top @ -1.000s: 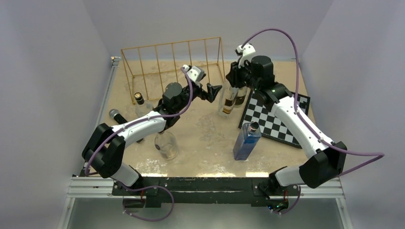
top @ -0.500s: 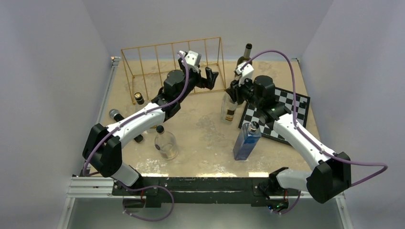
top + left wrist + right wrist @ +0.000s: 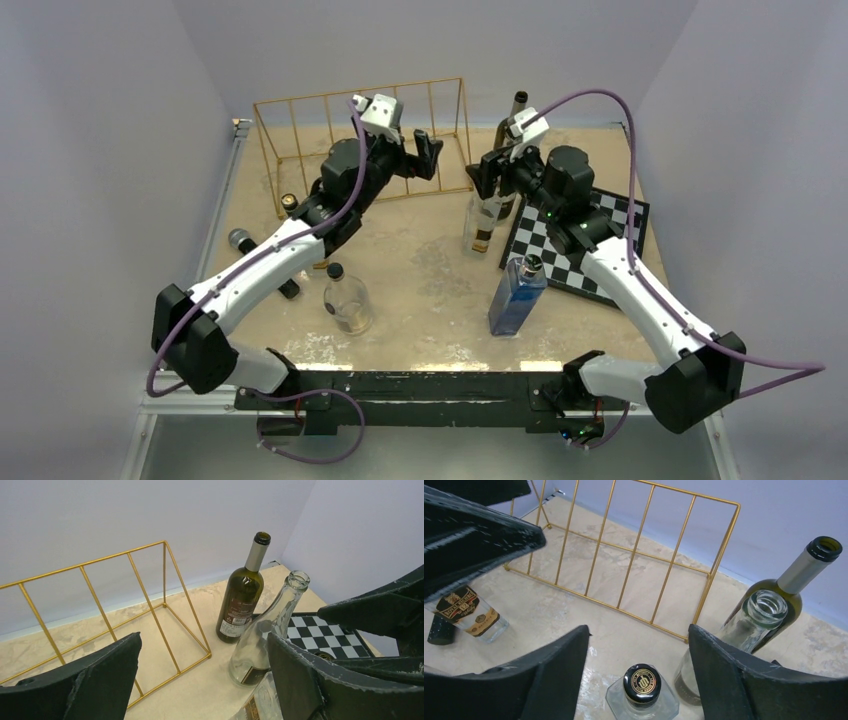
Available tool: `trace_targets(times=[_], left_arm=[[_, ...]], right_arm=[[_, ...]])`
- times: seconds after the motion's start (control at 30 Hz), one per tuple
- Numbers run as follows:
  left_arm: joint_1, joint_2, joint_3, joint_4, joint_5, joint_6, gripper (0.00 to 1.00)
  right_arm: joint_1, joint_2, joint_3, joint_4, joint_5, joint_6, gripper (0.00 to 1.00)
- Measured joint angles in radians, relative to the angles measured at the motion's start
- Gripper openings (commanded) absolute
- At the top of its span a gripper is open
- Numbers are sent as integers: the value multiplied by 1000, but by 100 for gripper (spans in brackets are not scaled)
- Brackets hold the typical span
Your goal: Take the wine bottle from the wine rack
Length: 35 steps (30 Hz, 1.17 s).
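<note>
1. When you look down from the top camera, the wine rack (image 3: 330,125) sits at the back of the desk (image 3: 430,280). The wine bottle (image 3: 517,104) stands upright on the desk just off the rack's right end, outside the wire frame. The left gripper (image 3: 414,158) hangs by that same end, jaws spread, nothing in them. The right gripper (image 3: 487,173) is wide open too, over a clear bottle (image 3: 480,222) next to the checkerboard (image 3: 540,240). Closer to the arm bases, a blue bottle (image 3: 517,295) and a round bottle (image 3: 347,303) stand upright.

2. Left wrist cam: the left gripper (image 3: 203,637) has its fingers far apart, framing the rack's (image 3: 165,580) end corner. The dark green wine bottle (image 3: 242,600) is upright beside that corner. The clear bottle (image 3: 260,640) is right in front of it, and I can't tell if they touch. The checkerboard (image 3: 320,635) lies just behind them.

3. Right wrist cam: the right gripper (image 3: 639,630) is open and empty, with a black-capped bottle (image 3: 641,685) showing below the gap. The clear bottle's (image 3: 754,625) open mouth overlaps the wine bottle (image 3: 796,577), which stands to the right of the rack (image 3: 670,575). A labelled bottle (image 3: 471,615) sits at the left edge.
</note>
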Motion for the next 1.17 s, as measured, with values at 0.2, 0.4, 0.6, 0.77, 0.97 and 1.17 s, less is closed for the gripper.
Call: trace_targets(times=[0.2,0.4,0.6,0.77,0.97,1.17], left_arm=[[2,-122,5,-92,-15,24,99],[2,-319,6,-232,2,37,99],[2,-558,-49,-374,5,54,99],[3,-748,-179,-451,25,57,99],[3,-855,-307,-500,57,57,99],[3,-911,-345,-513,79,77,99]], right_arm=[[0,-31,117,-150,26,76,99],[0,-163,221,-335,100,262,99],[0,-336,232,-535,115,333,99],[0,-474,165,-581,98,340,99],[0,-515,139,-625,98,355,99],[0,-496,139,-663,98,367,99]])
